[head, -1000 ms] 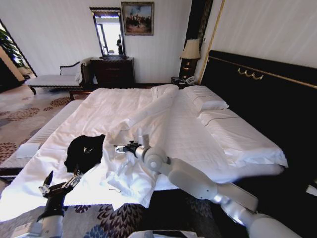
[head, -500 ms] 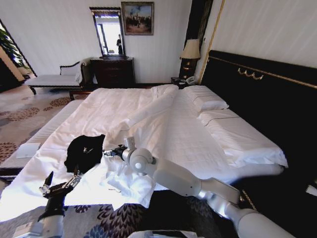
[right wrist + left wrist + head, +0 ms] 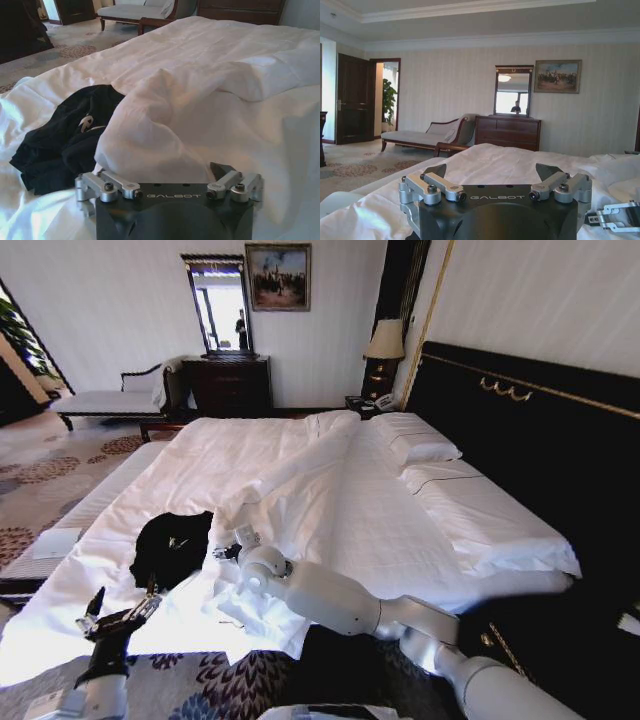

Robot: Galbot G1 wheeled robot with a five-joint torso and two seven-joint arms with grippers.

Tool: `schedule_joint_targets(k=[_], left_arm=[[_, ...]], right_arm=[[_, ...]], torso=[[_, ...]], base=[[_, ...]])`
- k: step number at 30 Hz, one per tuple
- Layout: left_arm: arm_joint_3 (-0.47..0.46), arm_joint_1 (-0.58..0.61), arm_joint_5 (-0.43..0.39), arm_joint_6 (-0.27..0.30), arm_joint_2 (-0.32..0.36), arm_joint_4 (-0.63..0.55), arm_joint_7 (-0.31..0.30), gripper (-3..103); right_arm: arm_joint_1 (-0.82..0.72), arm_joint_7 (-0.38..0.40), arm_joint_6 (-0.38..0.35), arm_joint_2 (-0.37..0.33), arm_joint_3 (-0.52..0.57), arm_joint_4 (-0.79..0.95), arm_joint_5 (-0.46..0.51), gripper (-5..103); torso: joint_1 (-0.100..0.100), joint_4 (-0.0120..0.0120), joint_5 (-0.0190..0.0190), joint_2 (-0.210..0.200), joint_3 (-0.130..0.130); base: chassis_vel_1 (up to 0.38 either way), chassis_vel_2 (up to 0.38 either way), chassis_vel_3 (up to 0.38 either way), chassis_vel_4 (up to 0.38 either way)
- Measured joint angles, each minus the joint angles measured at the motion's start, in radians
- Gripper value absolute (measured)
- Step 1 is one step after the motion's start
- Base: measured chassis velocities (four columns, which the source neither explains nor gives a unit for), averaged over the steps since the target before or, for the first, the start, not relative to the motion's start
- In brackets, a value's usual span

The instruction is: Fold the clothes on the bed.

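Black T-shirt point(image 3: 170, 545) lies crumpled on bed point(image 3: 330, 490), right hand point(image 3: 226, 552) beside.

— What colours on the bed point(image 3: 330, 490)?
— White sheets, dark headboard point(image 3: 520, 430) with gold trim. The clothes point(image 3: 170, 545) near the foot edge are black with small white lettering.
— And the floor?
— Carpet point(image 3: 45, 475) patterned beige and brown.
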Motion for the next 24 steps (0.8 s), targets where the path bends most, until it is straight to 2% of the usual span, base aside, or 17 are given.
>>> schedule_joint_targets(k=[2,6,8,11,12,15,16,17,18,20,21,22,23,24], left_arm=[[0.000,0.000,0.000,0.000,0.000,0.001,-0.001,100],[0.004,-0.004,0.000,0.000,-0.001,0.001,-0.001,100],[0.004,-0.005,0.001,0.000,0.000,0.001,-0.001,100],[0.005,-0.007,0.001,0.001,0.000,0.001,-0.001,100],[0.005,-0.007,0.001,0.001,0.000,0.001,-0.001,100],[0.005,-0.007,0.003,0.002,0.000,0.002,-0.001,100],[0.005,-0.007,0.003,0.002,0.000,0.002,-0.001,100],[0.005,-0.007,0.003,0.002,0.000,0.002,-0.001,100],[0.005,-0.007,0.003,0.002,0.000,0.002,-0.001,100],[0.005,-0.007,0.004,0.003,0.000,0.002,-0.001,100],[0.005,-0.007,0.004,0.003,0.000,0.002,-0.001,100],[0.006,-0.009,0.005,0.004,0.000,0.002,-0.001,100],[0.007,-0.010,0.006,0.005,0.000,0.001,-0.001,100],[0.010,-0.011,0.008,0.006,0.000,0.000,-0.001,100]], right_arm=[[-0.004,0.000,0.001,-0.002,0.001,0.000,-0.001,94],[-0.015,0.000,0.016,-0.010,0.006,0.015,0.004,73],[-0.019,-0.001,0.021,-0.012,0.008,0.022,0.009,73],[-0.031,-0.008,0.033,-0.016,0.016,0.040,0.028,56],[-0.031,-0.008,0.033,-0.016,0.016,0.040,0.028,56],[-0.041,-0.031,0.054,-0.025,0.025,0.058,0.044,40],[-0.041,-0.031,0.054,-0.025,0.025,0.058,0.044,40],[-0.044,-0.044,0.064,-0.031,0.031,0.069,0.057,34],[-0.047,-0.058,0.074,-0.037,0.036,0.078,0.071,34],[-0.052,-0.101,0.101,-0.054,0.049,0.098,0.096,23],[-0.052,-0.101,0.101,-0.054,0.049,0.098,0.096,23],[-0.058,-0.138,0.124,-0.073,0.060,0.115,0.109,17],[-0.061,-0.153,0.134,-0.083,0.068,0.126,0.117,17],[-0.067,-0.165,0.143,-0.099,0.082,0.148,0.132,12]], torso=[[0.000,0.0000,0.0000,0.000,0.000],[0.000,0.0000,0.0000,0.000,0.000],[0.000,0.0000,0.0000,0.000,0.000],[0.000,0.0000,0.0001,0.000,0.000],[0.000,0.0000,0.0001,0.000,0.000],[0.000,0.0000,0.0001,0.000,0.000],[0.000,0.0000,0.0001,0.000,0.000],[0.000,0.0000,0.0001,0.000,0.000],[0.000,0.0000,0.0001,0.000,0.000],[0.000,0.0000,0.0001,0.000,0.000],[0.000,0.0000,0.0001,0.000,0.000],[0.000,0.0001,0.0001,0.000,0.000],[0.000,0.0000,0.0001,0.000,0.000],[0.000,0.0000,0.0001,0.000,0.000]], base=[[0.000,0.000,0.000,0.000],[0.000,0.000,0.000,0.000],[0.000,0.000,0.000,0.000],[0.000,0.000,0.000,0.000],[0.000,0.000,0.000,0.000],[0.000,0.000,0.000,0.000],[0.000,0.000,0.000,0.000],[0.000,0.000,0.000,0.000],[0.000,0.000,0.000,0.000],[0.000,0.000,0.000,0.000],[0.000,0.000,0.000,0.000],[0.000,0.000,0.000,0.000],[0.000,0.000,0.000,0.000],[0.000,0.000,0.000,0.000]])
